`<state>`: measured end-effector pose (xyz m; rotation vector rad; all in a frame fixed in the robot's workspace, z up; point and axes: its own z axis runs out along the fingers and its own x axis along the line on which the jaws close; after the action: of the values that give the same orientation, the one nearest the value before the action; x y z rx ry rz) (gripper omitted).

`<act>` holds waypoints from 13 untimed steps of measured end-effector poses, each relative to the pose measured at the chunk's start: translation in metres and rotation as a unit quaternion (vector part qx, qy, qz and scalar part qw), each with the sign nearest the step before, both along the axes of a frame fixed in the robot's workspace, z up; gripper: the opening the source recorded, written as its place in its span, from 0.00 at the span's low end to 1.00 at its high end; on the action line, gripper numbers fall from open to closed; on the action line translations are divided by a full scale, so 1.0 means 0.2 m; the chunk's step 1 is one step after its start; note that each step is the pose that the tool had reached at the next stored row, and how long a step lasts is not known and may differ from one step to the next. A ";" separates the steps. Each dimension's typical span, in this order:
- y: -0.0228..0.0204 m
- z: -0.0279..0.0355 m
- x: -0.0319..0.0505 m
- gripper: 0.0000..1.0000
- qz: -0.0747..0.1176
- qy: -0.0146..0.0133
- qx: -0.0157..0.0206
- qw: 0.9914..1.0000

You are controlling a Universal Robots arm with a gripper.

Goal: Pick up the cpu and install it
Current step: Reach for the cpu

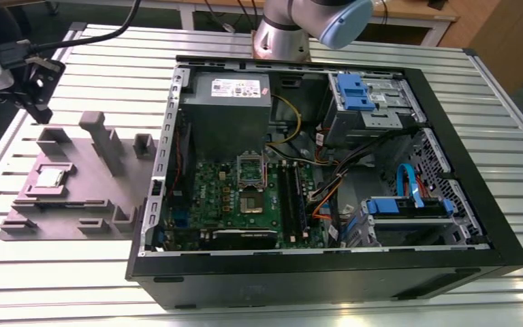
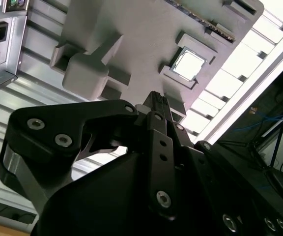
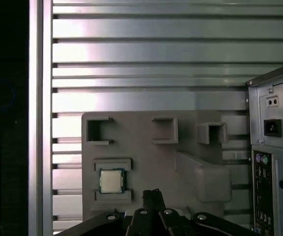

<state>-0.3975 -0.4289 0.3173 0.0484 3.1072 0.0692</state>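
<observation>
The cpu [image 1: 51, 178] is a small silvery square chip lying flat in a recess of the grey holder plate [image 1: 80, 204], at the exterior view's left beside the computer case. Both wrist views show the cpu [image 2: 189, 64] [image 3: 111, 181] in its recess on the holder plate [image 2: 146, 29] [image 3: 146, 157]. My gripper [image 1: 43, 117] hangs above the far end of the plate, apart from the chip. Its black fingertips [image 3: 153, 194] sit pressed together with nothing between them, so the gripper [image 2: 155, 97] is shut and empty. The motherboard's cpu socket [image 1: 250, 204] lies uncovered, its metal frame [image 1: 250, 169] swung up.
The open black computer case [image 1: 334, 279] lies on the slatted metal table [image 1: 80, 286]. Inside are a grey power supply [image 1: 232, 88], blue drive brackets [image 1: 411, 204] and orange cables [image 1: 321, 201]. A tall grey post rises from the holder plate. The case's rear panel [image 3: 274, 162] stands beside the plate.
</observation>
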 end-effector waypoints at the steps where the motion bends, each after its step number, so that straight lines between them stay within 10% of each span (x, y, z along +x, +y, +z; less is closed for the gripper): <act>1: -0.001 -0.007 -0.008 0.10 0.001 0.000 0.000 1.000; 13: -0.013 -0.089 -0.064 0.10 0.003 0.000 0.000 1.000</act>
<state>-0.4103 -0.4315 0.2995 0.0389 3.1079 0.0694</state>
